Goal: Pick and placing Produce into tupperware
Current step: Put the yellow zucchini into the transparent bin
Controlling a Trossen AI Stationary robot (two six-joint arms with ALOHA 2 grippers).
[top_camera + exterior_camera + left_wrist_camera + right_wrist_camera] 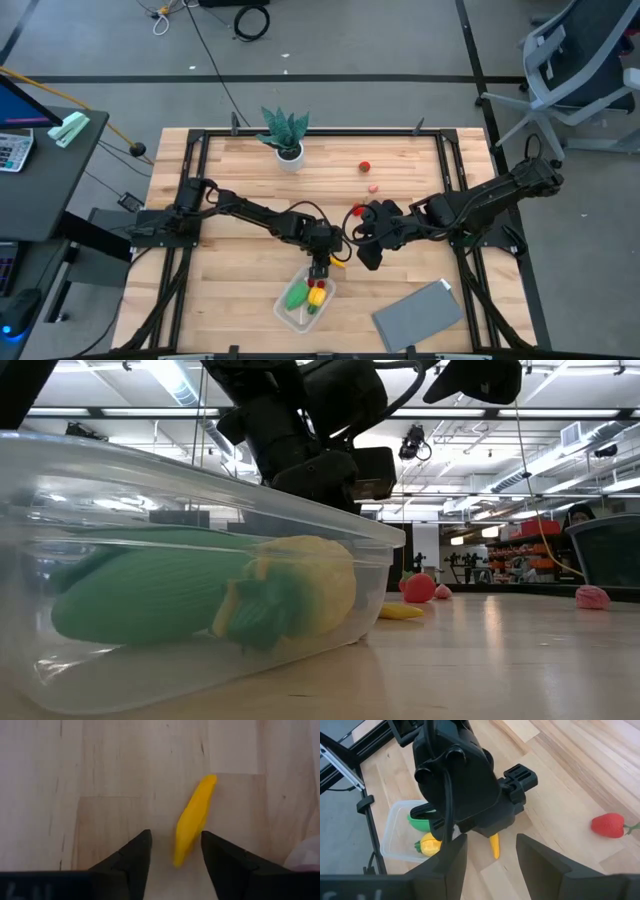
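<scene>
Counting several produce pieces (306, 295) inside one tupperware (284, 312)

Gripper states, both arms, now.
Left gripper: open, holding nothing, fingers either side of the yellow banana.
Right gripper: open, holding nothing.

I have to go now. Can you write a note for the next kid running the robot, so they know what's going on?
Left gripper: open, low over the yellow banana, not gripping it yet.
Right gripper: open, empty, waiting mid-table beside the left one.
Done: green, yellow and dark red pieces are in the tupperware.
Left: the banana, the strawberry, plus a red piece and pink piece farther back.
</scene>
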